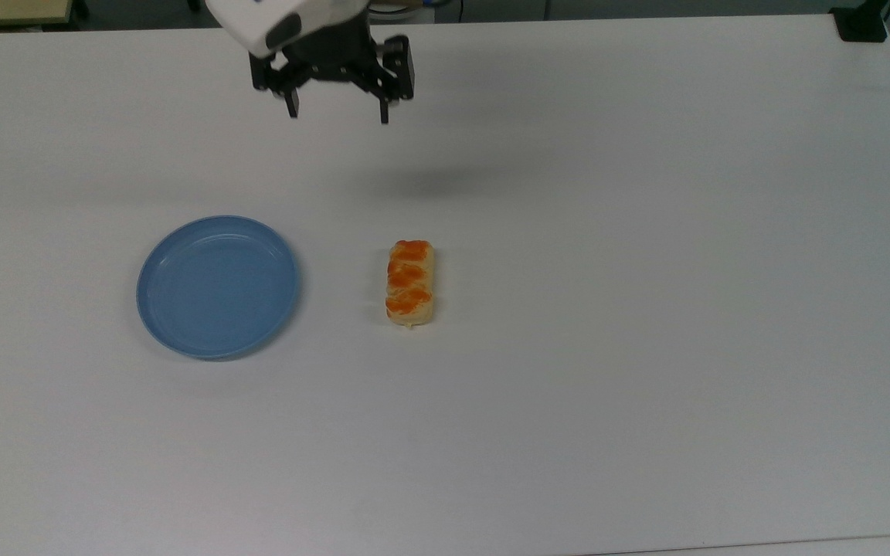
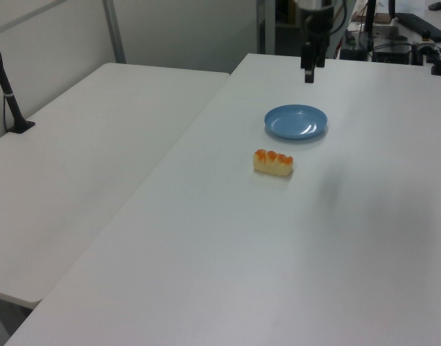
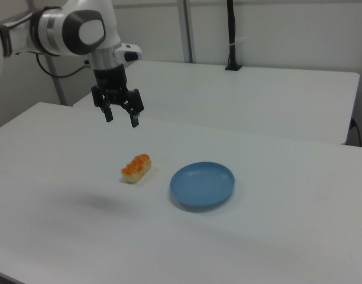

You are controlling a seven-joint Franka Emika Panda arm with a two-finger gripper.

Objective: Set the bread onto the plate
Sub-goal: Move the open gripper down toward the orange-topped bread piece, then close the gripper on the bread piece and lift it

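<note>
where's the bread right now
The bread lies on the white table, just to the top view's right of the blue plate, not touching it.

Hand (image 1: 337, 116) hangs in the air, fingers spread, pointing down

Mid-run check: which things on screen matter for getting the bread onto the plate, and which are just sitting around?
Part of the job:
- bread, lying on the white table
- blue plate, nothing on it, apart from the bread
- gripper, jaws open, raised above the table

Just lying about:
- second white table alongside
- black post clamped to the second table
</note>
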